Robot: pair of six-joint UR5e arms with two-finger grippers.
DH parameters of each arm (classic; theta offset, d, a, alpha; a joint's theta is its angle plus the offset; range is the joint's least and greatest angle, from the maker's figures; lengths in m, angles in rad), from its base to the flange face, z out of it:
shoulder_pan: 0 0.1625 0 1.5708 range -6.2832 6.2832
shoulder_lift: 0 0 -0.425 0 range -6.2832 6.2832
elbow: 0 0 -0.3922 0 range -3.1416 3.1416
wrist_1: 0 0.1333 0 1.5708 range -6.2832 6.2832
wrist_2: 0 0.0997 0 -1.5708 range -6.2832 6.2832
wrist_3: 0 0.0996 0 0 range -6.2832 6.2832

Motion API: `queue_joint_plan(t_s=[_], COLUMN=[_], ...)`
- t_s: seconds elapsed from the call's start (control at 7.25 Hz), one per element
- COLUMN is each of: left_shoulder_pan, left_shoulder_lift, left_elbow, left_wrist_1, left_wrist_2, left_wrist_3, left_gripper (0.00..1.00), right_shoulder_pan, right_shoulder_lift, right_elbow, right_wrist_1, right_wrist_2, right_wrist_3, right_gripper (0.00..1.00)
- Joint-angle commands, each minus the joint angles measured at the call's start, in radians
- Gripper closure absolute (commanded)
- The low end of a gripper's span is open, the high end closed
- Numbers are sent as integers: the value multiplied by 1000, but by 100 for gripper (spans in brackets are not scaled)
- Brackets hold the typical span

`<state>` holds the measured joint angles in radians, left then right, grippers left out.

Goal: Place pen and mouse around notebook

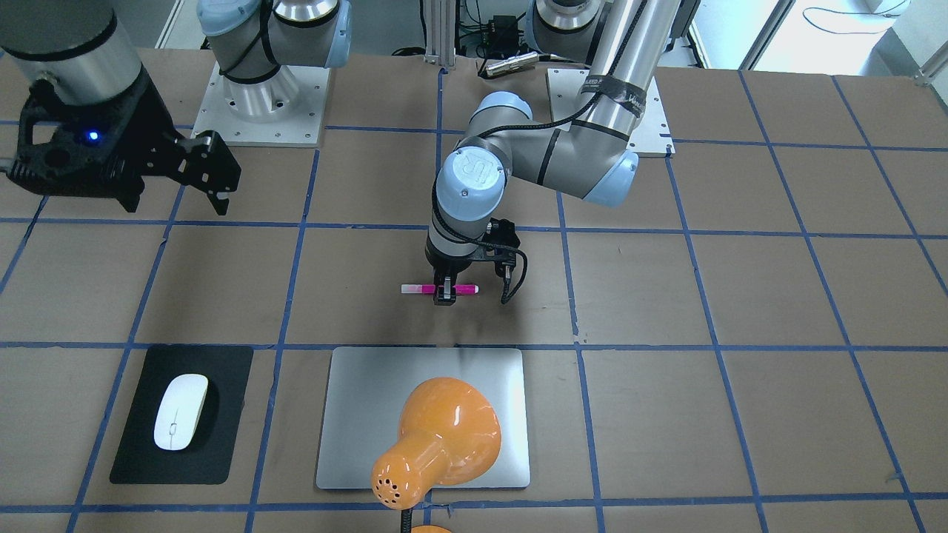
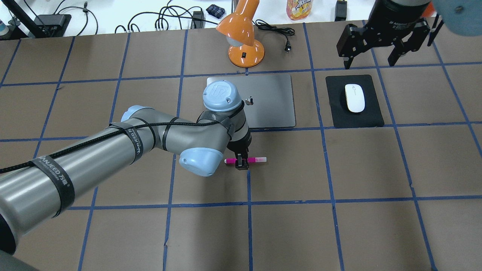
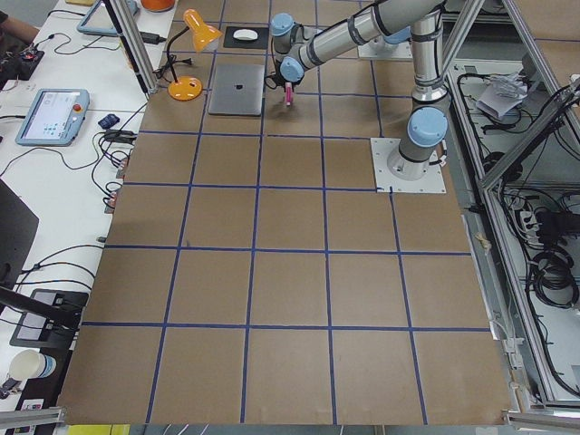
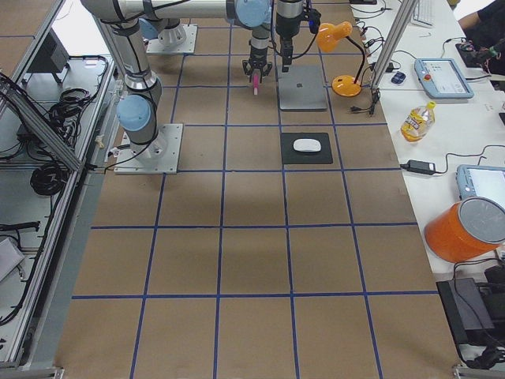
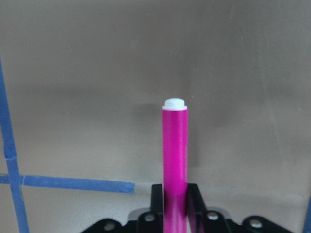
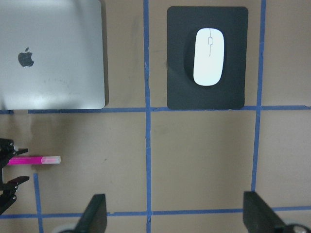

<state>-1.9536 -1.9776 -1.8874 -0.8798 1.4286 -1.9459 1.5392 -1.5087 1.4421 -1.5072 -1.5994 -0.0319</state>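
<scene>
The pink pen [image 1: 464,289] lies level, crosswise between the fingers of my left gripper [image 1: 445,296], which is opening around its middle, low over the brown table on the robot's side of the notebook. In the left wrist view the pen [image 5: 175,145] sticks out past the black fingers. The silver notebook [image 2: 271,98] lies flat, partly hidden by a lamp in the front view. The white mouse [image 2: 354,98] rests on a black mat [image 2: 339,113] beside the notebook. My right gripper [image 2: 371,62] hangs open and empty, high above the mat's far edge.
An orange desk lamp [image 2: 243,34] stands at the notebook's far side, its shade leaning over the notebook [image 1: 363,414]. Cables, a bottle and tablets lie on the white bench beyond the table. Blue tape lines grid the table top.
</scene>
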Motion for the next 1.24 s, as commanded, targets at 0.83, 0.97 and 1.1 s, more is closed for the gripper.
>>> queue_joint_plan(t_s=[0.83, 0.97, 1.1], left_shoulder_pan=[452, 452, 443], left_shoulder_lift=[431, 459, 467], left_elbow=[51, 92, 147], left_wrist_1=[-368, -469, -532], left_wrist_2=[228, 237, 219], left_wrist_3=[1419, 1514, 1530], left_gripper=[0, 0, 0], right_shoulder_pan=[13, 12, 12], right_shoulder_lift=[-50, -50, -50], right_elbow=[77, 75, 69], right_wrist_1=[-1, 2, 2], right_wrist_2=[7, 7, 6], right_wrist_3=[24, 24, 24], right_gripper=[0, 0, 0])
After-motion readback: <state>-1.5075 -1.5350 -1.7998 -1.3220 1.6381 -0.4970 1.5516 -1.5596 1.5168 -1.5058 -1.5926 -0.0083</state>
